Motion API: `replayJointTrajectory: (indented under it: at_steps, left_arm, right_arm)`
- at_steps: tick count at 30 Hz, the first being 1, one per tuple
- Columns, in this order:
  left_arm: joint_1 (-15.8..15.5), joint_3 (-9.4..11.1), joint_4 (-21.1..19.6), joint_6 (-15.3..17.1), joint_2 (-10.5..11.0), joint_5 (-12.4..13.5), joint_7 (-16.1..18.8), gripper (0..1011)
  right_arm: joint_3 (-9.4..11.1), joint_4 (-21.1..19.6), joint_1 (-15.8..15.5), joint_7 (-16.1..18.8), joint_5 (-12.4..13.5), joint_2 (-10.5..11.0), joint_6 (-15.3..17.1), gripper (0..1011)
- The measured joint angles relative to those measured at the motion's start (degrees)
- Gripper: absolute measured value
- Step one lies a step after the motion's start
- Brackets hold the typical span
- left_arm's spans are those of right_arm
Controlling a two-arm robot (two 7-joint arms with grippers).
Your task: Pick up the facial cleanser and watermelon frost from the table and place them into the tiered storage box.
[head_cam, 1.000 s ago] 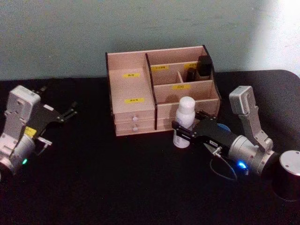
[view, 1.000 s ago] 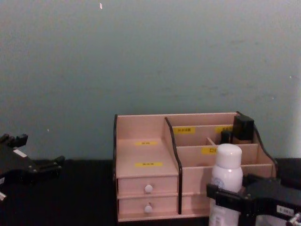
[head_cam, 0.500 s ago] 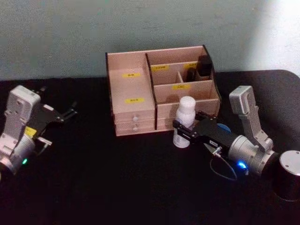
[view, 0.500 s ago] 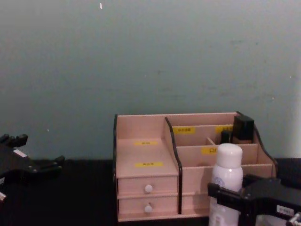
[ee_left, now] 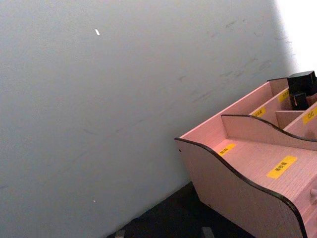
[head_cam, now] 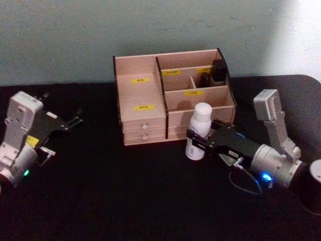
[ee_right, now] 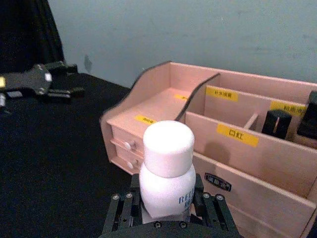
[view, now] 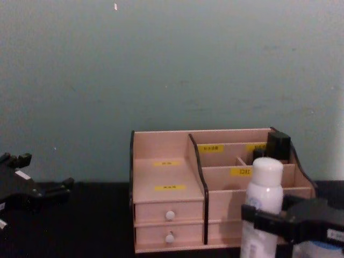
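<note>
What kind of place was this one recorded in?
Probably a robot test bench staged as a vanity: black table, bare wall, wooden organiser, right gripper holding a white bottle, left gripper idle.

Lab setup: black table (head_cam: 125,201), bare wall (head_cam: 150,25)

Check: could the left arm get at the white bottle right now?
Probably not. The right gripper is closed around the bottle just before the wooden organiser, and the left gripper sits far off to the left.
</note>
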Motion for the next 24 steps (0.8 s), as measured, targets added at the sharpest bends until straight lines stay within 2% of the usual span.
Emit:
replayJointTrajectory:
  at_steps: [6,10,17,24]
  left_arm:
    - [0.00,0.00,0.00,0.00,0.00,0.00,0.00,1001]
    - [0.00,0.00,0.00,0.00,0.00,0.00,0.00,1001]
    - [0.00,0.00,0.00,0.00,0.00,0.00,0.00,1001]
    - [0.00,0.00,0.00,0.00,0.00,0.00,0.00,1001]
  right_arm:
    - [1.44,-4.74,-0.91,1.45,3.92,2.46,2.66,595]
    - [2.53,-5.98,-0.32,2.21,6.85,2.95,4.06,594]
    - [3.54,-5.08,2.55,2.22,10.23,2.26,4.91,594]
    - [2.88,-2.46,6.35,0.31,10.85,0.83,4.97,595]
